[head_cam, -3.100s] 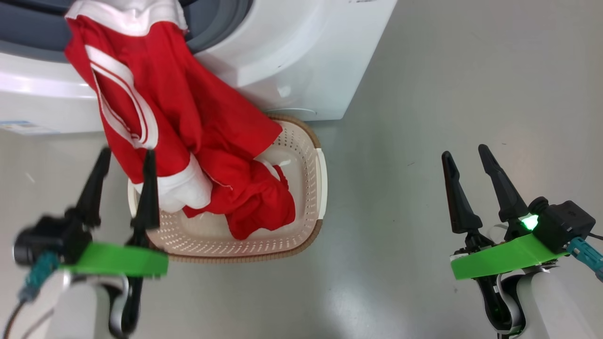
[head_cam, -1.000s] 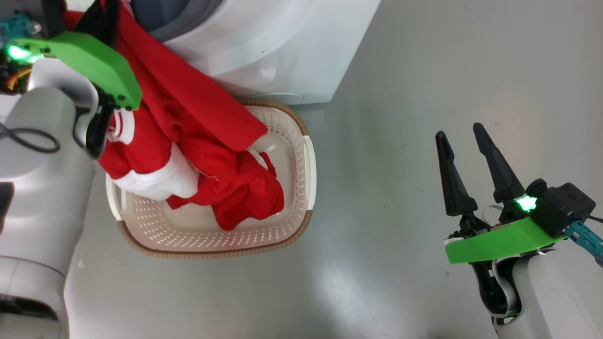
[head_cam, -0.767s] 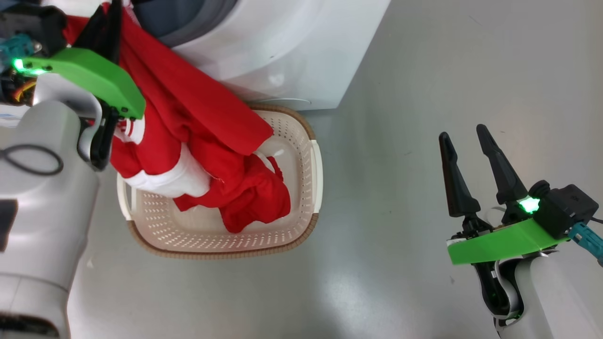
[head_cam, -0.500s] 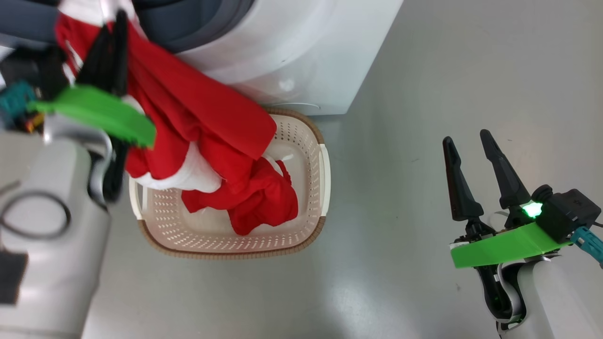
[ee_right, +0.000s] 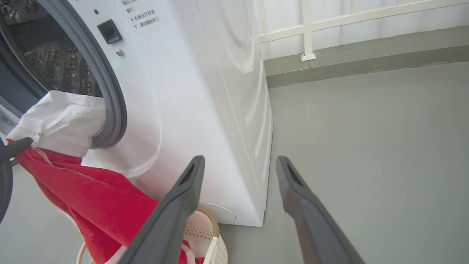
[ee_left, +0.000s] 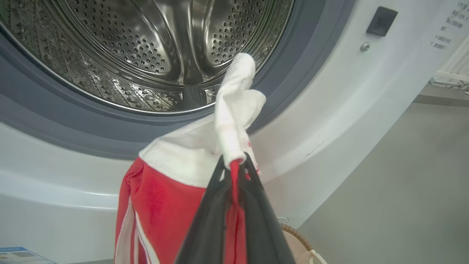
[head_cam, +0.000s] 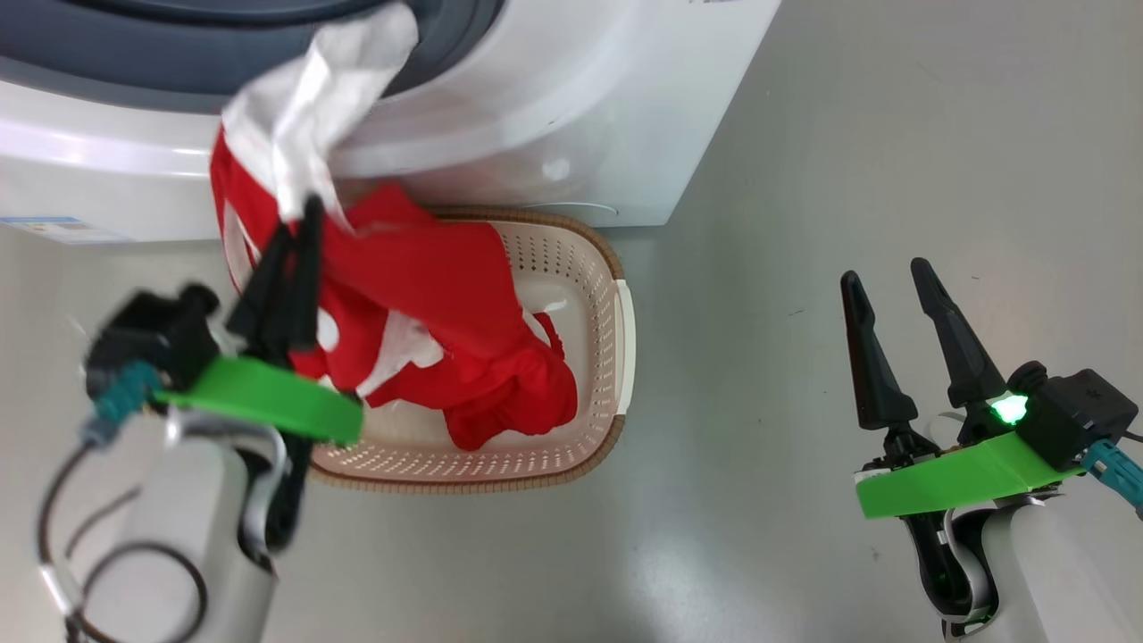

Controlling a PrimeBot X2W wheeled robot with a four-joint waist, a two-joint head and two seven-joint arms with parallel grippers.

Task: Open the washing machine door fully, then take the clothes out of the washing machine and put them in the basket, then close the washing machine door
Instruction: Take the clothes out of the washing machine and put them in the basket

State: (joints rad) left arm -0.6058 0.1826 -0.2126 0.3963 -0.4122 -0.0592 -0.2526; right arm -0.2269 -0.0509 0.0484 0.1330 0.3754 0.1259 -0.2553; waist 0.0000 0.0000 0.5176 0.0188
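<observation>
Between the left gripper's (head_cam: 299,217) two shut fingers is a pinch of the red and white clothes (head_cam: 429,277). Under it, the red part hangs down into the basket (head_cam: 585,237), and the white end reaches the washing machine (head_cam: 580,107) opening just ahead. Well off to the side, the right gripper (head_cam: 884,272) has its fingers spread apart.

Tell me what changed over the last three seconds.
The left gripper, open beside the basket before, reached forward, shut on the red garment at the washing machine opening and has pulled it down toward the basket. The right gripper stayed open and idle; the basket kept its place.
</observation>
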